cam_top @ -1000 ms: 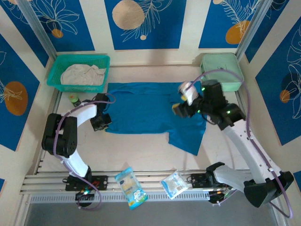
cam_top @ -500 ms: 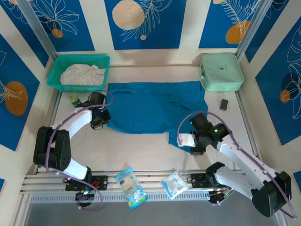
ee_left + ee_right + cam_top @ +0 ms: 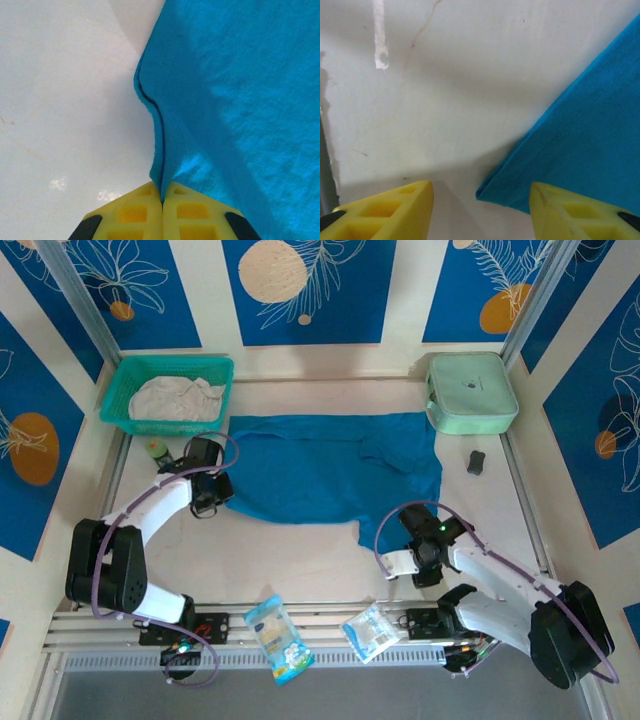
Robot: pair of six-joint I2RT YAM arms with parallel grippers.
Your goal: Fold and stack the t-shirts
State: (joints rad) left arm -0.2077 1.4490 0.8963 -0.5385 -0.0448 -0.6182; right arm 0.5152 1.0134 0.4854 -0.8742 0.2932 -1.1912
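Top external view: the teal-blue t-shirt lies spread flat mid-table. The off-white t-shirt is bunched in the teal mesh basket at the far left corner. The left gripper sits at the blue shirt's left edge. In the left wrist view its yellow fingers are pressed together, pinching a raised fold of the hem. The right gripper hangs at the shirt's near right corner, jaws spread, with the cloth's pointed corner lying on the table between them.
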